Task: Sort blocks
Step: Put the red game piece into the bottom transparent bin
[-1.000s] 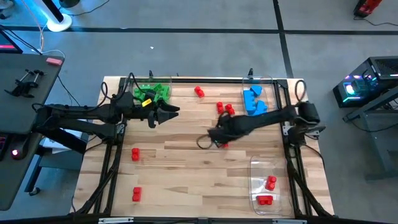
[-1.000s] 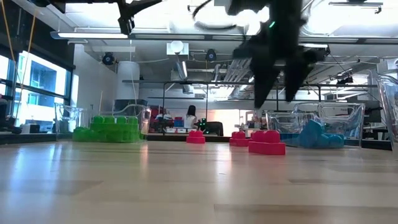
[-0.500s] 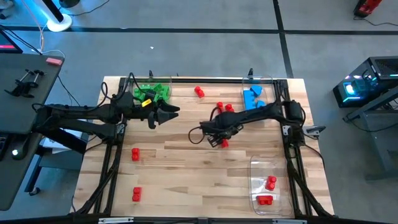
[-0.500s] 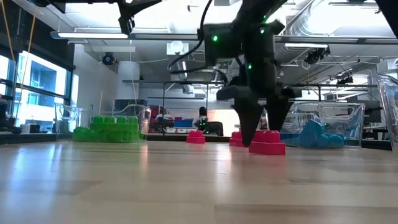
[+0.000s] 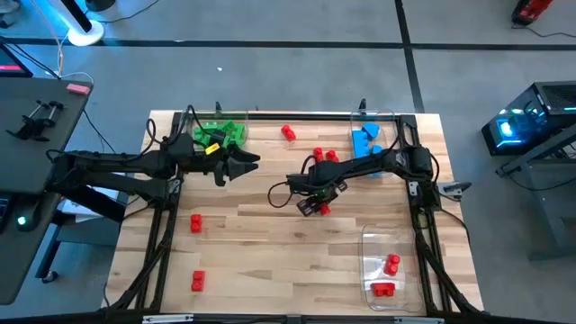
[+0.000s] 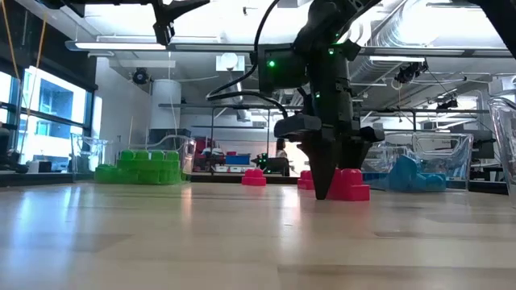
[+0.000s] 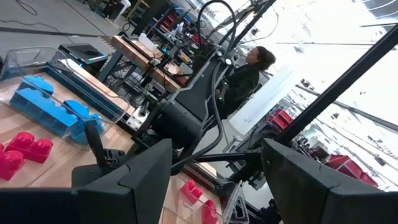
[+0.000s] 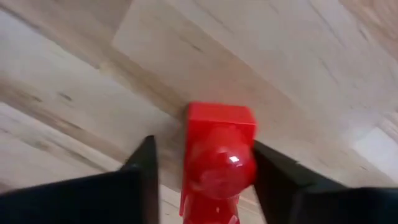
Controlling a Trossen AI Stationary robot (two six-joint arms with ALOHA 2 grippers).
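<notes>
Wooden table [image 5: 270, 252] carries scattered red blocks [image 5: 195, 222].

Table [image 5: 270, 243]: pale wood, plank-striped. Green blocks [image 5: 220, 133] at its far-left corner, blue blocks [image 5: 366, 144] far right in a clear tray [image 5: 382, 118]. Red block [image 8: 217, 158] betw. the dark right gripper [image 5: 315, 207] fingers, mid-table. More red ones [image 5: 196, 222] near left edge & in clear near-right tray [image 5: 371, 256].

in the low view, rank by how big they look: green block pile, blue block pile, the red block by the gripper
1. Green pile
2. Blue pile
3. Red block, though it sits nearer the camera than both piles, which makes it look bigger than it is.
</notes>
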